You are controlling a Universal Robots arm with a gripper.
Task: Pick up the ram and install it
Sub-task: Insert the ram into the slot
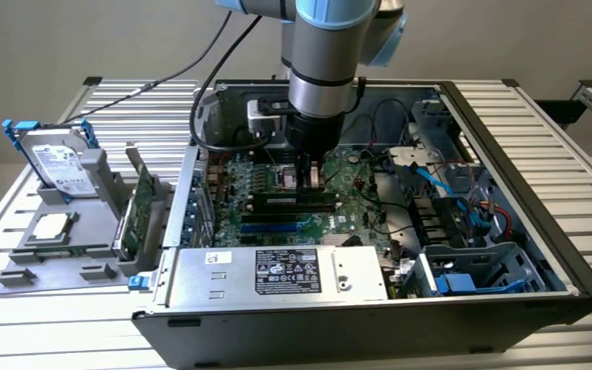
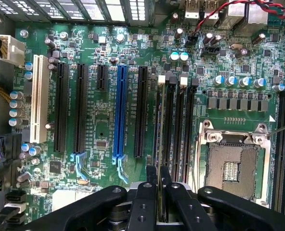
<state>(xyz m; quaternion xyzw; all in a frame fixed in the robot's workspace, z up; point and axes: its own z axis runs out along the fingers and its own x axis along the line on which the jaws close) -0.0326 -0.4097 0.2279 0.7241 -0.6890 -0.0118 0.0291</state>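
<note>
The gripper (image 2: 161, 208) was found clamped on the ram (image 2: 158, 175), which was held edge-on between the fingers (image 2: 142, 204) just above the black memory slots (image 2: 177, 130) of the motherboard (image 2: 99, 120). The arm (image 1: 322, 77) was positioned over the open computer case (image 1: 543, 231).

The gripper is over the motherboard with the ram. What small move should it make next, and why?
Probably lower straight down a little. The gripper holds the ram edge-on between its jaws, and it looks lined up with the memory slots beside the empty processor socket, not yet seated.
</note>
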